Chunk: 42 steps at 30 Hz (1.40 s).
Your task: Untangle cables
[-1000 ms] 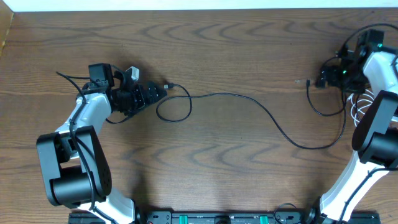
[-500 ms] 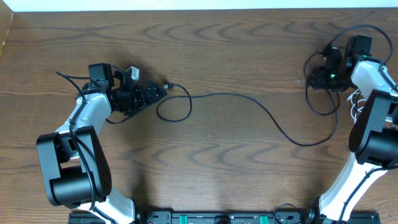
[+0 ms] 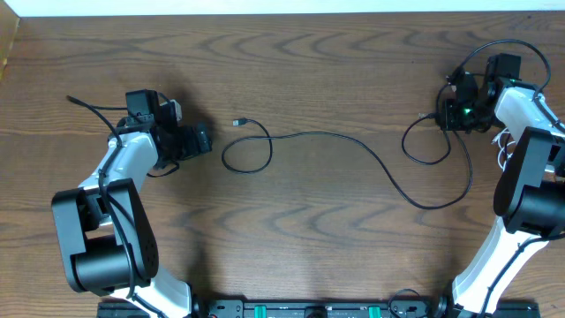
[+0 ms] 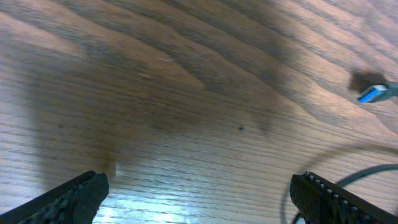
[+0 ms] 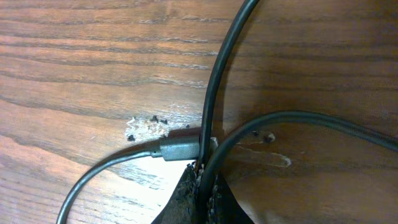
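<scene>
A thin black cable [image 3: 353,146] runs across the table from a small plug [image 3: 238,122] and a loop [image 3: 247,155] on the left to another loop [image 3: 428,146] on the right. My right gripper [image 3: 448,115] is shut on this cable [image 5: 217,74], which passes between the jaws right beside its grey plug [image 5: 180,149]. My left gripper [image 3: 201,139] is open, left of the plug and clear of it. In the left wrist view the wide-apart fingers [image 4: 74,196] hold nothing, and the blue-tipped plug [image 4: 376,93] lies at the far right. A white cable [image 3: 505,146] peeks out beside the right arm.
The table's far edge [image 3: 282,13] runs along the top. The arm bases and a black rail [image 3: 309,309] line the near edge. Thick black robot wires [image 3: 494,49] arch above the right wrist.
My right gripper moved a little left and closed on the black cable. My left gripper drew back to the left, away from the plug.
</scene>
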Each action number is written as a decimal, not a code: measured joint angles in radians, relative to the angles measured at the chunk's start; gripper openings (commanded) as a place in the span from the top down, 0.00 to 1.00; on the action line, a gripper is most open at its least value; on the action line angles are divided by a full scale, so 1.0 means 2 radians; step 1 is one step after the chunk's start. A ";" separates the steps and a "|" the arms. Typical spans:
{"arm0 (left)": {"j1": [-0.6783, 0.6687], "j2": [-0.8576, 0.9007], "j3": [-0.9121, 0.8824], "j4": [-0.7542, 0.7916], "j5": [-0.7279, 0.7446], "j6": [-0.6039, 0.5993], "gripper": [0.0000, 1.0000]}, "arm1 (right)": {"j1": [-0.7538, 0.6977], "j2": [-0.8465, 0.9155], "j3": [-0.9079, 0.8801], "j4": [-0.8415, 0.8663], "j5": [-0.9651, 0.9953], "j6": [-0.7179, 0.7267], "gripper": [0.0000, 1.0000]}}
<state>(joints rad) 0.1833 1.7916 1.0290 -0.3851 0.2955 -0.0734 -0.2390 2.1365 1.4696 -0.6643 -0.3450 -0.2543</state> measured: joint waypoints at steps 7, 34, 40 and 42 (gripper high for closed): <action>0.000 0.000 0.000 0.001 -0.018 -0.001 0.01 | 0.010 0.000 -0.002 -0.006 -0.055 0.000 0.99; -0.087 0.032 0.000 0.004 0.094 -0.201 0.63 | 0.227 0.000 -0.003 0.013 -0.093 0.090 0.74; -0.088 0.043 0.007 0.022 0.105 -0.229 0.64 | 0.276 0.000 -0.004 0.045 -0.093 0.157 0.55; -0.087 0.046 0.008 0.024 0.110 -0.235 0.64 | 0.292 0.000 -0.004 0.061 -0.093 0.175 0.44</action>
<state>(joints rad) 0.0086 1.8832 1.0458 -0.3363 0.5152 -0.5442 0.3450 2.1368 1.4612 -0.5430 -0.5320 0.0948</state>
